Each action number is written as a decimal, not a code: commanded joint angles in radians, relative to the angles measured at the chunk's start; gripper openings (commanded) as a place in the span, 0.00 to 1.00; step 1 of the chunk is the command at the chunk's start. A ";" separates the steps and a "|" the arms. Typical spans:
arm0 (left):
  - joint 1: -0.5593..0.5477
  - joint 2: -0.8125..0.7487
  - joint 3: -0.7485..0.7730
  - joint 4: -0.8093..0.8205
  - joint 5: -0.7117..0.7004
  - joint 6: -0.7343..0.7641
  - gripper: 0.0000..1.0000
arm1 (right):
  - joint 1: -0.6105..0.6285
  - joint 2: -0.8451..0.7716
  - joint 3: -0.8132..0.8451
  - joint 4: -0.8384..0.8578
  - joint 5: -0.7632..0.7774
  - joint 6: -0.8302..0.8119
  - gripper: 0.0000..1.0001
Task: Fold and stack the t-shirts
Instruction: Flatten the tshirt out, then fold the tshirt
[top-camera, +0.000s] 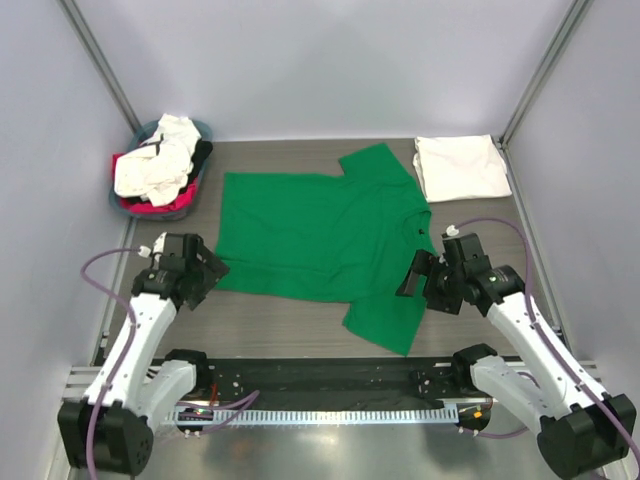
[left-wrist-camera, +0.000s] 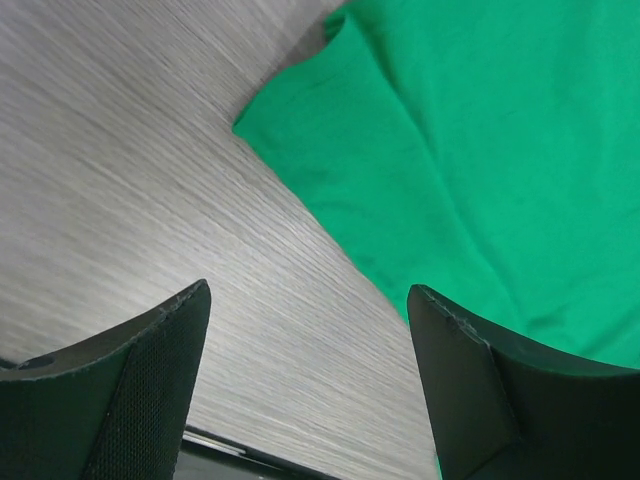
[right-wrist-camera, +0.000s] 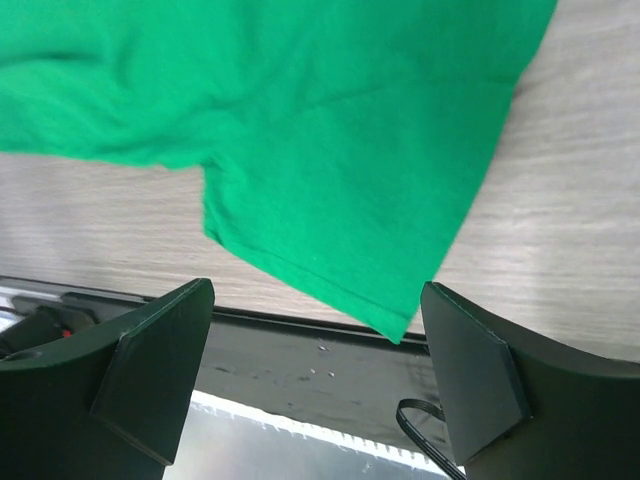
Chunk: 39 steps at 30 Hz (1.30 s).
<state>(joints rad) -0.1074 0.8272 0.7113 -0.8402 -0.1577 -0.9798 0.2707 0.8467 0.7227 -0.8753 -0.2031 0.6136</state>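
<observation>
A bright green t-shirt (top-camera: 320, 235) lies spread flat in the middle of the table, one sleeve toward the near edge. A folded white t-shirt (top-camera: 460, 167) lies at the back right. My left gripper (top-camera: 213, 268) is open and empty, low over the shirt's near left corner; the left wrist view shows that corner (left-wrist-camera: 480, 150) beyond the open gripper (left-wrist-camera: 308, 290). My right gripper (top-camera: 410, 275) is open and empty at the shirt's right side, above the near sleeve (right-wrist-camera: 350, 150), which shows between the parted jaws of the gripper (right-wrist-camera: 318, 288).
A round grey-blue basket (top-camera: 203, 128) at the back left holds crumpled white (top-camera: 155, 160), pink-red and black shirts. A black rail (top-camera: 320, 375) runs along the table's near edge. Pale walls and metal posts close in the sides and back.
</observation>
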 joint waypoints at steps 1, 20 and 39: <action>0.000 0.111 -0.021 0.163 0.057 0.061 0.80 | 0.068 0.011 -0.025 0.015 0.080 0.080 0.91; 0.020 0.079 -0.199 0.213 -0.086 -0.039 0.67 | 0.691 0.200 -0.124 -0.030 0.484 0.613 0.82; 0.049 0.142 -0.263 0.322 -0.048 -0.028 0.65 | 0.706 0.243 -0.259 0.150 0.452 0.667 0.01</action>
<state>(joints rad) -0.0673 0.9421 0.4500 -0.5911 -0.2073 -1.0065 0.9699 1.0859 0.5045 -0.7807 0.2184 1.2507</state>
